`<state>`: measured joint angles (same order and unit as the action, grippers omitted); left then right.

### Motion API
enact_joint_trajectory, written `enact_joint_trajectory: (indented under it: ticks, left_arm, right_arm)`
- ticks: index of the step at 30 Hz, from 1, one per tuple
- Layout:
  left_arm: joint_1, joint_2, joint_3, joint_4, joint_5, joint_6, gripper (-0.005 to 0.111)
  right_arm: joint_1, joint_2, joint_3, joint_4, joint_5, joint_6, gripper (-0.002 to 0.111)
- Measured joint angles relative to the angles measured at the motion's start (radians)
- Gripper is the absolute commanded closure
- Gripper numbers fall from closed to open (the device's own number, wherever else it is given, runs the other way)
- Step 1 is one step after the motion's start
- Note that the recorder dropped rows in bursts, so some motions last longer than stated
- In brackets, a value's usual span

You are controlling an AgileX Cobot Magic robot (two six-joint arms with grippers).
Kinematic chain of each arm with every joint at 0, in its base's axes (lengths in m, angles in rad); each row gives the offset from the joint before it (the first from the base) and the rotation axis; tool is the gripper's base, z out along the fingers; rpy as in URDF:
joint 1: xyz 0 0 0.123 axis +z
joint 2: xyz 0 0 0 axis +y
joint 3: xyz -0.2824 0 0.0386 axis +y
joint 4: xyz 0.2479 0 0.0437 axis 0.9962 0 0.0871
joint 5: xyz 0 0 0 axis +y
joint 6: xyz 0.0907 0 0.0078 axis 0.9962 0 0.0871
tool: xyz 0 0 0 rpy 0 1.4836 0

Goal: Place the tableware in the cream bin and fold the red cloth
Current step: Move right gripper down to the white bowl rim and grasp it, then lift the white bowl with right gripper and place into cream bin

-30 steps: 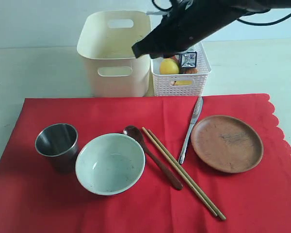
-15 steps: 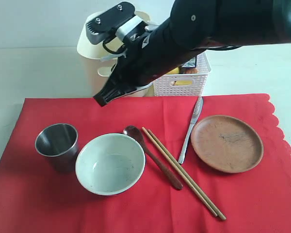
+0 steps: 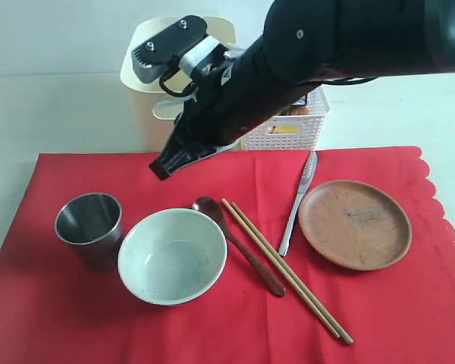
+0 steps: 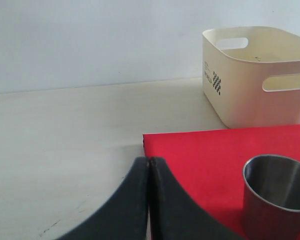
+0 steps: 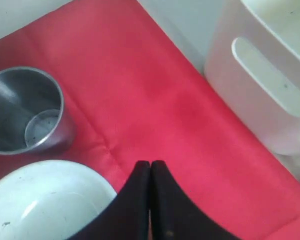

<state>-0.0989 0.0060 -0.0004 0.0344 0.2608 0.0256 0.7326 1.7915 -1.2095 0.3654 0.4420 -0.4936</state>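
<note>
Trouble could be brewing here: the right gripper (image 3: 161,168) is pointing its fingers down with the two of them pressed tight together, nothing between them. If it is dropping like that onto the pale speckled bowl (image 3: 172,255) or the steel cup (image 3: 89,220), it is going to shove rather than grasp, and the cup, sitting just beside the bowl, could be tipping over. A tip digging into the red cloth (image 3: 76,334) would be dragging every piece along with it.

All the tableware is lying on the cloth: dark brown spoon (image 3: 239,246), wooden chopsticks (image 3: 288,271), silver table knife (image 3: 297,201) and round reddish-brown plate (image 3: 354,224). The cream bin (image 3: 140,98) is standing beyond the cloth's far edge, with nothing showing inside it.

The right arm is reaching across from the right, sloping down in front of the bin and the white perforated basket (image 3: 288,133), and its tip is hovering above the cloth, beyond the bowl.

The left gripper (image 4: 149,161) is held up level by the cloth's corner, near the cup, fingers together too, holding nothing.
</note>
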Motion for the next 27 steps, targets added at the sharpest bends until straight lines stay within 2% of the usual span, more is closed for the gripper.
enact_joint_trajectory:
  ticks: [6,9,13,14,16,22,27]
  left_arm:
    - [0.000,0.000,0.000,0.000,0.000,0.000,0.104]
    - [0.000,0.000,0.000,0.000,0.000,0.000,0.104]
    - [0.000,0.000,0.000,0.000,0.000,0.000,0.104]
    - [0.000,0.000,0.000,0.000,0.000,0.000,0.104]
    - [0.000,0.000,0.000,0.000,0.000,0.000,0.104]
    - [0.000,0.000,0.000,0.000,0.000,0.000,0.104]
    - [0.000,0.000,0.000,0.000,0.000,0.000,0.104]
  right_arm:
    - [0.000,0.004,0.067,-0.002,0.012,-0.023,0.108]
    - [0.000,0.024,0.072,-0.002,0.012,-0.025,0.100]
    - [0.000,0.058,0.072,-0.002,0.001,-0.027,0.078]
    - [0.000,0.064,0.072,-0.002,-0.001,-0.027,0.065]
    - [0.010,0.074,0.072,-0.002,-0.010,-0.034,0.053]
    - [0.103,0.076,0.072,-0.002,-0.016,-0.154,0.050]
    - [0.083,0.122,0.072,-0.025,-0.025,-0.168,0.050]
